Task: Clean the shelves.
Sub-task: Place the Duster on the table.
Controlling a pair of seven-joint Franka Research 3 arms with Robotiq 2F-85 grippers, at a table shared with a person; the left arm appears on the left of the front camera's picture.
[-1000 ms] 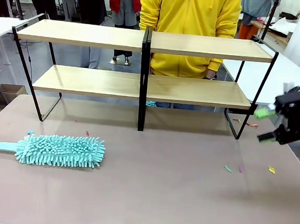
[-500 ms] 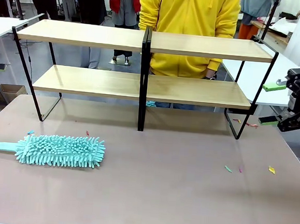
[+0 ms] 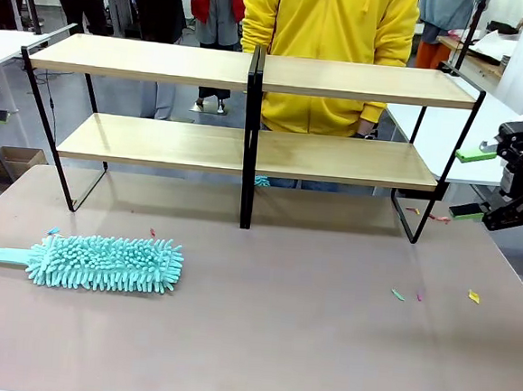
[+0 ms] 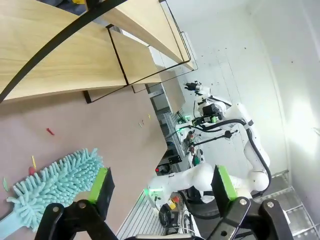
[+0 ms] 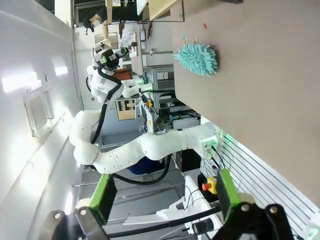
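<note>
The shelves point(image 3: 247, 149), two light wood tiers on a black frame, stand across the far half of the table; both boards look bare. A teal fluffy duster point(image 3: 102, 263) lies on the tabletop at the front left, its handle pointing left. My right gripper point(image 3: 471, 183) hovers open and empty off the rack's right end, above the table edge. Its own wrist view shows the right gripper point(image 5: 165, 192) open, with the duster point(image 5: 197, 59) far off. My left gripper point(image 4: 162, 185) is open and empty, looking over the duster point(image 4: 55, 182) and the shelves point(image 4: 60, 55).
A person in a yellow top point(image 3: 328, 38) stands right behind the rack. Small coloured scraps point(image 3: 398, 295) lie on the grey-brown table point(image 3: 277, 342) at the right, and a few more scraps point(image 3: 414, 210) by the rack's right foot. A white table point(image 3: 439, 128) stands beyond.
My right gripper rose and turned a little, then held still. The duster and the rack have not moved.
</note>
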